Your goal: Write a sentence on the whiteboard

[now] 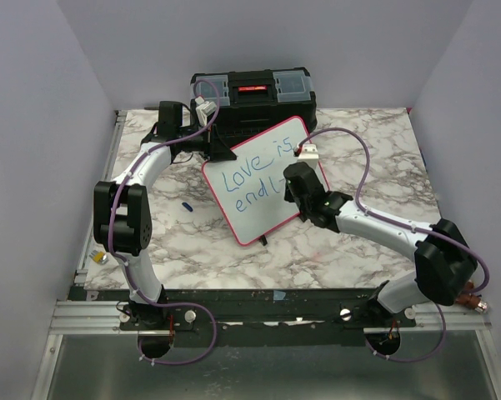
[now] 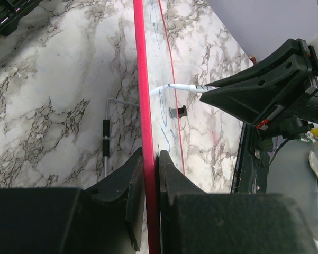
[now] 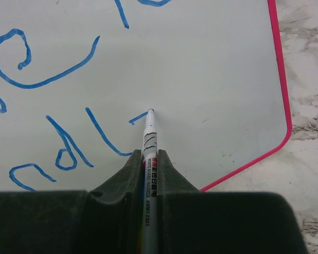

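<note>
Hold: left fingers (image 2: 160, 164) pinched on whiteboard (image 2: 146, 79) frame | right fingers (image 3: 162, 162) clamping marker (image 3: 150, 135), tip touching board just ahead, beside the sentence (image 3: 69, 143) | risk: hard push could slide propped board from left pinch, skewing letters.

The blue sentence (image 1: 248, 178) handwritten on the whiteboard (image 1: 285, 138) reads "Love is" on its upper line. At 6 o'clock of that line stands "endl", followed by a short dash. The marker (image 3: 150, 138) in my right gripper (image 3: 149, 154) bears small black print along its barrel: "WHITE BOARD MARKER", then a code ending, as far as I can tell, in "2201". A red logo block at 12 o'clock of that print is too small to read.
</note>
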`<state>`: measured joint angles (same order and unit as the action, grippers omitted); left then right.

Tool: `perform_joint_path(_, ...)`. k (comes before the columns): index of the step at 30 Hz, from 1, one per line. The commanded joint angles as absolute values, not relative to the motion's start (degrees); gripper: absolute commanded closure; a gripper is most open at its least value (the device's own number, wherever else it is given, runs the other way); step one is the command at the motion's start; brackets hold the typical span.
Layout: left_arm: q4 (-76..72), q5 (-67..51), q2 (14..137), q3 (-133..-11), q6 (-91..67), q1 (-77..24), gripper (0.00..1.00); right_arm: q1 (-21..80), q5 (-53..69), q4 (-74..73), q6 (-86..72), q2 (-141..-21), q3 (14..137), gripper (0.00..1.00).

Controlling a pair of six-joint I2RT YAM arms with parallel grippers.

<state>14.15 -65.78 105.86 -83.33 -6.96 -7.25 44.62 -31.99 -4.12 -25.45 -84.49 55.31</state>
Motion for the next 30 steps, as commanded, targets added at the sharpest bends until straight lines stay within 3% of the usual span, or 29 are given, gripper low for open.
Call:
perform_joint_path(1,8.47,-66.8,104.18,-83.58,-3.54,-7.67,1.0,44.47,-30.77,-1.96,-25.3,-86.02,57.15,0.99)
perform_joint_path(30,8.55,-66.8,104.06,-83.58,-3.55,-7.7,1.0,44.47,-22.01,-0.83,-27.3,-85.03,53.07,0.99)
